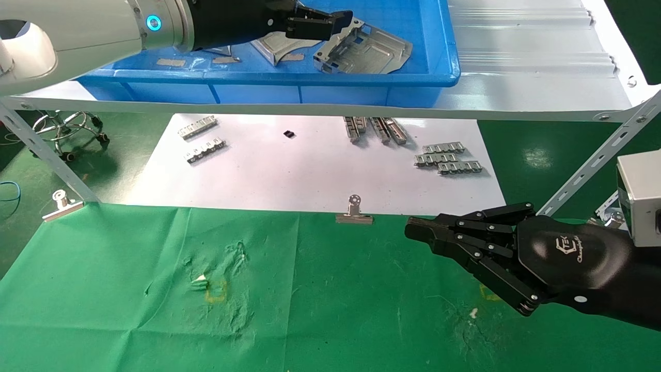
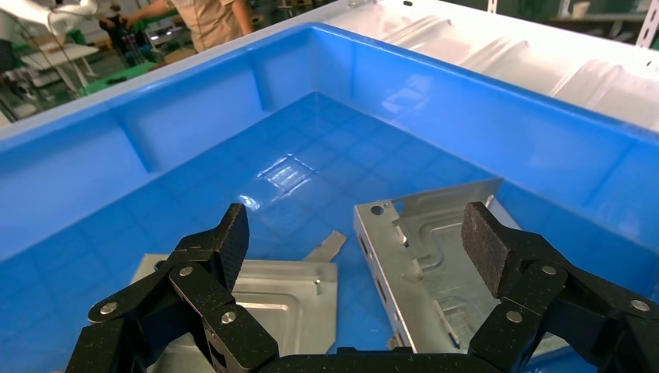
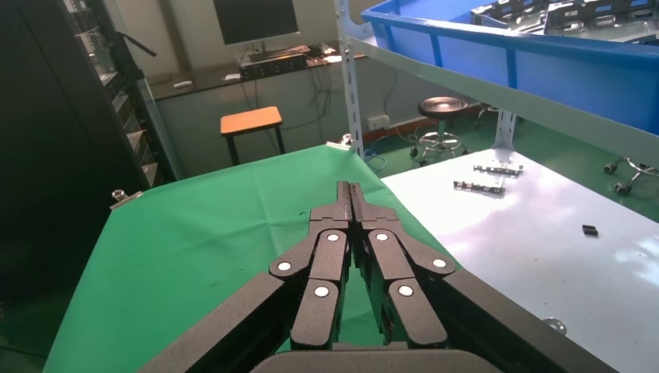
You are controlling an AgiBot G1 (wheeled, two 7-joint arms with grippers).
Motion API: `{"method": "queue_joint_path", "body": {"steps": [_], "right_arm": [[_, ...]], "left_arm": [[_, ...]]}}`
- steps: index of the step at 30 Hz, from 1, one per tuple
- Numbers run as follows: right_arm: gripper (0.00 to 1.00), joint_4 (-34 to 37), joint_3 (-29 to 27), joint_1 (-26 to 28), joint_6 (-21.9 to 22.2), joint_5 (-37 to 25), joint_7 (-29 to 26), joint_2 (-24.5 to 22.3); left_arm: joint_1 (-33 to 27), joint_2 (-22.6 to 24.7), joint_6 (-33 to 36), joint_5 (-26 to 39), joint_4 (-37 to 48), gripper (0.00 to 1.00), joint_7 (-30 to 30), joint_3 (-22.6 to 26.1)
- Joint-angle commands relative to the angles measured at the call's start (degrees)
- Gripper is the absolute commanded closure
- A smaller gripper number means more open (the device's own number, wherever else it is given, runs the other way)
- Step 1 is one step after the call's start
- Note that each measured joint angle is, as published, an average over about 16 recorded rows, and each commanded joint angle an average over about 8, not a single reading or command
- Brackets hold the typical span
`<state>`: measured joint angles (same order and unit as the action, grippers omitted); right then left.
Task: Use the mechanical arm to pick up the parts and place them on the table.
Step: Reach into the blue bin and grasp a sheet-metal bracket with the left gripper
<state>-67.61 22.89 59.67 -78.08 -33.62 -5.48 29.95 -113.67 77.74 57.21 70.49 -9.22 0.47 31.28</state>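
At least three shiny grey parts lie in the blue tray (image 1: 320, 80) on the white shelf, among them a flanged one (image 1: 366, 49) and a flatter one (image 1: 281, 46). My left gripper (image 1: 330, 23) reaches into the tray and is open. In the left wrist view its gripper (image 2: 359, 233) hovers just above the tray floor, one pad (image 2: 486, 241) over the flanged part (image 2: 443, 264) and the other pad (image 2: 233, 233) above the flat part (image 2: 264, 299); it holds nothing. My right gripper (image 1: 413, 227) is shut and empty, well above the green table (image 1: 310, 289), as the right wrist view (image 3: 350, 190) also shows.
A white sheet (image 1: 310, 165) clipped by a binder clip (image 1: 354, 212) carries narrow toothed strips (image 1: 448, 157) (image 1: 204, 139) and a small black piece (image 1: 289, 134). The shelf (image 1: 516, 62) overhangs the sheet on slanted legs. A grey box (image 1: 640, 196) stands at the right edge.
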Motion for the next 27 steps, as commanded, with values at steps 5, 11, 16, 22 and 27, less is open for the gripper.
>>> {"method": "queue_joint_path", "body": {"steps": [5, 11, 16, 22, 27], "right_arm": [[1.00, 0.00, 0.00, 0.00, 0.00, 0.00, 0.00, 0.00], [1.00, 0.00, 0.00, 0.00, 0.00, 0.00, 0.00, 0.00], [1.00, 0.00, 0.00, 0.00, 0.00, 0.00, 0.00, 0.00], [1.00, 0.00, 0.00, 0.00, 0.00, 0.00, 0.00, 0.00], [1.00, 0.00, 0.00, 0.00, 0.00, 0.00, 0.00, 0.00]], "left_arm": [[0.43, 0.46, -0.23, -0.63, -0.85, 0.00, -3.74, 1.62], [1.17, 0.53, -0.89, -0.78, -2.82, 0.00, -7.20, 4.40], [1.83, 0.60, -2.37, -0.93, -4.79, 0.04, -9.20, 7.15], [2.51, 0.63, -5.23, -1.51, -6.89, 0.67, -11.04, 10.65], [2.72, 0.61, -7.25, -2.63, -8.13, 1.00, -12.51, 13.24]]}}
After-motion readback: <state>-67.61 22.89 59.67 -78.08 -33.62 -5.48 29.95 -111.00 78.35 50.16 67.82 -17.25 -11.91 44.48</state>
